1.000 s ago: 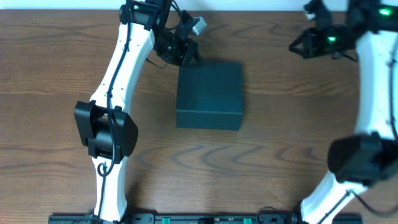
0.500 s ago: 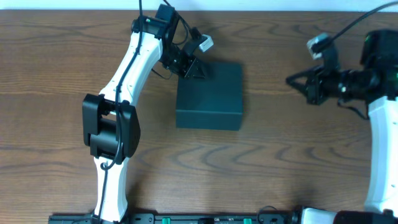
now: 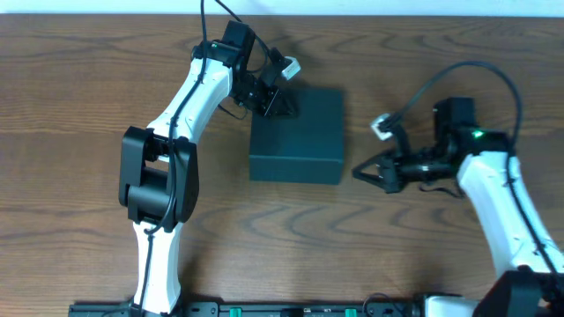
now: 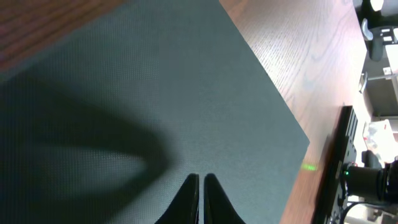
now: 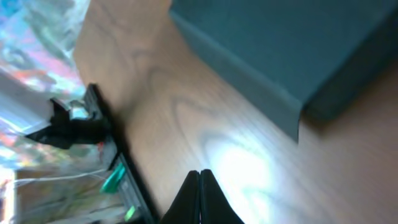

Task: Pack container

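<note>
container (image 3: 296, 134): lid shut
left gripper (image 3: 282, 106): fingers pressed together; I hold it over far-left lid corner, prob to open
right gripper (image 3: 361, 172): fingers together, empty, near container's right side

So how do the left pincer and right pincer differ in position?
The left pincer is over the container's far corner; the right pincer is beside it, over the table. The left pincer aims at its top; the right pincer aims toward its side. Both are shut, holding nothing.
</note>
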